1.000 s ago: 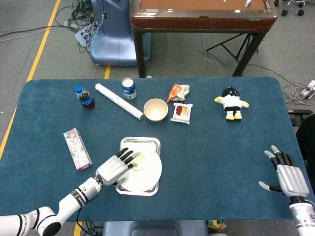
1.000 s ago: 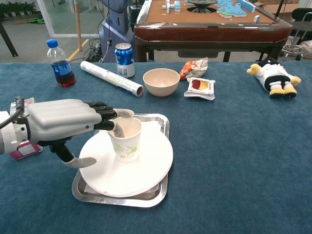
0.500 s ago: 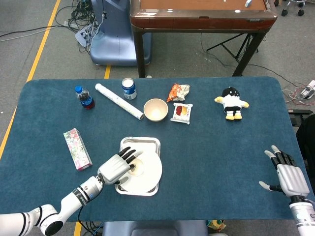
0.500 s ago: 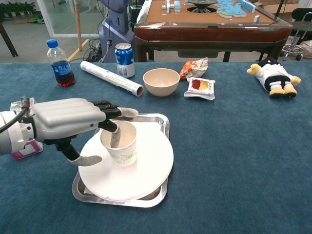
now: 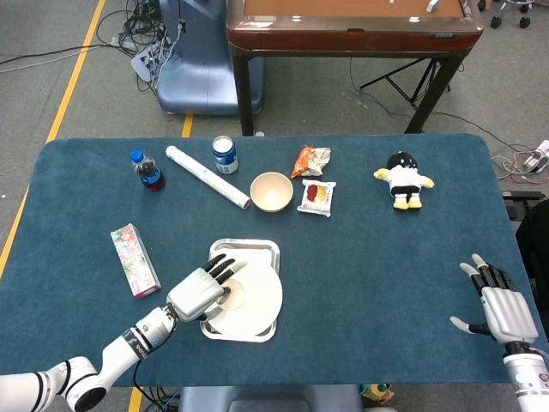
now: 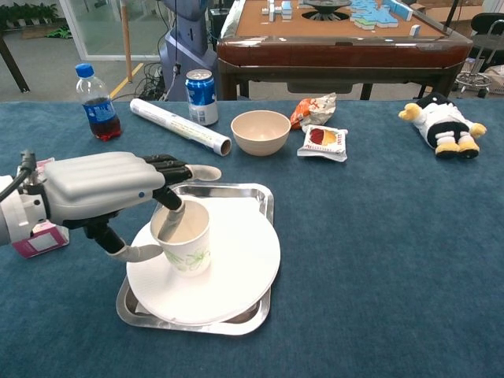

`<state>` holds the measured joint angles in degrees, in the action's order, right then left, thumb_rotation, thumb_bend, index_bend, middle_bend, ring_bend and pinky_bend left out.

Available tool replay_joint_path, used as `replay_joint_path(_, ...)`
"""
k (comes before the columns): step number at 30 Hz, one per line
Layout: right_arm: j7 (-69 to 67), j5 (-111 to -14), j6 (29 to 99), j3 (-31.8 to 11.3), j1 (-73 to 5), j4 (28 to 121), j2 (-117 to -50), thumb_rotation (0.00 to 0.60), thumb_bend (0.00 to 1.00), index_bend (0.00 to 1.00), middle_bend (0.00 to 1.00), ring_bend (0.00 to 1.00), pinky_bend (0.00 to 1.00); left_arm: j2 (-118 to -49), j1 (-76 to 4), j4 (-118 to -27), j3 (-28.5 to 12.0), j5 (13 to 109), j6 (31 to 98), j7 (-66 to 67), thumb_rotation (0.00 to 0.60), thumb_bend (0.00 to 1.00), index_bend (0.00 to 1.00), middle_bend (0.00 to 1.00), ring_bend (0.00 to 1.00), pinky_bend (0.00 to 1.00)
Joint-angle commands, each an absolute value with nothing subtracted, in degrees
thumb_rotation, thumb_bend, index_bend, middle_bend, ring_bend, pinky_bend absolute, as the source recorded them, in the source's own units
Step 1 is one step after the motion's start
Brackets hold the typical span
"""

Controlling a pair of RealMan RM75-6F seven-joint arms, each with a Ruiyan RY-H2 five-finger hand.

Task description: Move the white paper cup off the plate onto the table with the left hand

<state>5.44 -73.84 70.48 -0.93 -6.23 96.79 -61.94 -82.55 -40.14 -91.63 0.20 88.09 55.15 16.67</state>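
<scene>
The white paper cup (image 6: 185, 240) with a green print stands tilted to the left on the white plate (image 6: 236, 268), which lies in a metal tray (image 6: 266, 197). My left hand (image 6: 98, 189) grips the cup at its left rim, with fingers hooked inside the mouth and the thumb (image 6: 138, 252) against the outer wall. From the head view, the left hand (image 5: 197, 293) covers the plate's (image 5: 257, 300) left side and hides most of the cup (image 5: 233, 294). My right hand (image 5: 497, 311) rests open near the table's right front corner, holding nothing.
Behind the tray stand a cola bottle (image 6: 96, 101), a paper roll (image 6: 179, 124), a blue can (image 6: 201, 96), a beige bowl (image 6: 261, 131) and two snack packets (image 6: 320, 140). A plush penguin (image 6: 441, 124) lies at the back right. A pink carton (image 5: 135, 259) lies left of the tray.
The left hand has drawn the cup leftward across the plate, and the cup now leans more to the left. The right hand has not moved.
</scene>
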Motion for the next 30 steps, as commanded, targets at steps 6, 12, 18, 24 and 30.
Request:
replay_joint_path(6, 5.53, -73.86, 70.55, -0.9, -6.24, 96.69, -62.03, 0.6, 0.21, 0.0, 0.0, 0.0, 0.0, -82.47, -39.85, -91.37, 0.55, 88.3, 55.54, 16.22, 0.6, 0.32, 0.61, 0.0, 0.0, 0.0)
replay_joint_path(12, 5.62, -73.88, 70.67, -0.89, -6.22, 96.7, -62.07, 0.6, 0.21, 0.0, 0.0, 0.0, 0.0, -82.37, -39.64, -91.38, 0.61, 88.43, 55.97, 15.76, 0.6, 0.32, 0.64, 0.0, 0.0, 0.0)
replay_joint_path(18, 5.9, -73.65, 70.24, -0.85, -6.43, 96.57, -62.24, 0.6, 0.21, 0.0, 0.0, 0.0, 0.0, -82.13, -39.54, -91.43, 0.59, 88.46, 56.19, 15.79, 0.6, 0.32, 0.64, 0.0, 0.0, 0.0)
replay_joint_path(24, 6.01, -73.41, 70.13, -0.9, -6.51, 96.48, -62.31, 0.6, 0.21, 0.0, 0.0, 0.0, 0.0, -81.11, -39.64, -92.21, 0.18, 87.9, 56.08, 16.92, 0.6, 0.32, 0.64, 0.0, 0.0, 0.0)
replay_joint_path(30, 5.87, -72.85, 69.59, -1.09, -6.77, 96.25, -62.34, 0.6, 0.21, 0.0, 0.0, 0.0, 0.0, -78.37, -39.58, -95.02, -0.48, 86.58, 56.15, 19.91, 0.6, 0.32, 0.64, 0.0, 0.0, 0.0)
